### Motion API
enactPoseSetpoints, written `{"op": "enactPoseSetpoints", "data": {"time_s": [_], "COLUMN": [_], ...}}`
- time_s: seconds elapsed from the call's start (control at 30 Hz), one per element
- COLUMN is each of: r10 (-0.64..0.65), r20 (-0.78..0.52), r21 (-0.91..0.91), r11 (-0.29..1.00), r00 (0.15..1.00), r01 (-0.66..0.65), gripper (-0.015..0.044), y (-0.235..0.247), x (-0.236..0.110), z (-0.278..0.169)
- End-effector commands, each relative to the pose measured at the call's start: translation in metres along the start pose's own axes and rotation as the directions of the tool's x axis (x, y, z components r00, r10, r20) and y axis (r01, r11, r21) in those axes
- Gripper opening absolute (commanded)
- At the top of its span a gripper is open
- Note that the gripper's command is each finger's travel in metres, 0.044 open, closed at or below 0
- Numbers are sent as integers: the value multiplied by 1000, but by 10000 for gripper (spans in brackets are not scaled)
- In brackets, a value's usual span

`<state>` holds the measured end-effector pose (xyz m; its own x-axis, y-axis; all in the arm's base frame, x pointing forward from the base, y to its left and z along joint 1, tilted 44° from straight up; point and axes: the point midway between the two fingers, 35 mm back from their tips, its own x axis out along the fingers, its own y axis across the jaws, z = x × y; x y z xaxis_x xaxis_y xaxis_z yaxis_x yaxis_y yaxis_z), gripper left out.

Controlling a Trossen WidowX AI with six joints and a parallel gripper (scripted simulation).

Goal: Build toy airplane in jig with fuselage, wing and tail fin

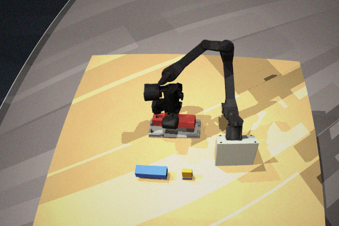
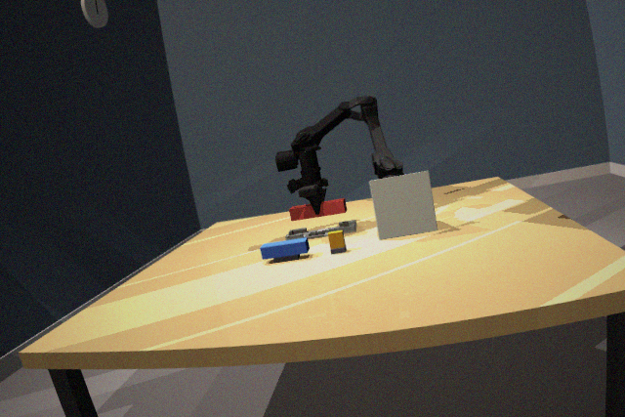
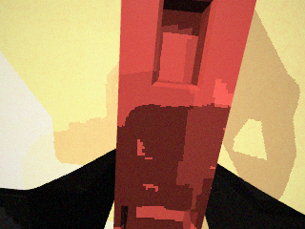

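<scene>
- Gripping the long red block-shaped fuselage near its middle, the black parallel-jaw gripper was clenched on it, its fingers pressing the two long sides.
- In the exterior view the fuselage hung level in the air, clearly above the flat grey jig cradle and not touching it.
- From the top view the fuselage appeared directly over the grey cradle, with its long axis running the same way as the cradle's.
- The wrist view showed the red fuselage filling the centre of the frame, with a rectangular recessed socket cut into its upper face.
- The lower part of that red face lay in dark shadow, and the black gripper bodies flanked it on both sides.
- The blue rectangular wing block lay flat on the yellow wooden table top, well apart from the cradle, on the side nearer the camera.
- The small yellow tail fin block stood just beside the wing, separated from it by a narrow gap.
- The black jointed arm rose from a pale grey box-shaped base at one side of the cradle and arched over to the gripper.
- A round pale disc hung on the dark wall behind the table.
</scene>
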<state>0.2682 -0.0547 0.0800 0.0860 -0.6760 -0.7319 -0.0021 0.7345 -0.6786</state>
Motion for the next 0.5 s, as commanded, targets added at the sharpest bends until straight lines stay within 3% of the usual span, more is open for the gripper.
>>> {"op": "enactPoseSetpoints", "data": {"time_s": [0.0, 0.1, 0.33, 0.47], "r10": [-9, -11, -11, -11], "r20": [8, 7, 7, 7], "r21": [9, 11, 11, 11], "r11": [1000, 1000, 1000, 1000], "r00": [1000, 1000, 1000, 1000], "r01": [9, 11, 11, 11], "gripper": [0, 0, 184, 195], "y": [-10, -13, -13, -13], "x": [3, 4, 4, 4], "z": [-3, -5, -4, -4]}}
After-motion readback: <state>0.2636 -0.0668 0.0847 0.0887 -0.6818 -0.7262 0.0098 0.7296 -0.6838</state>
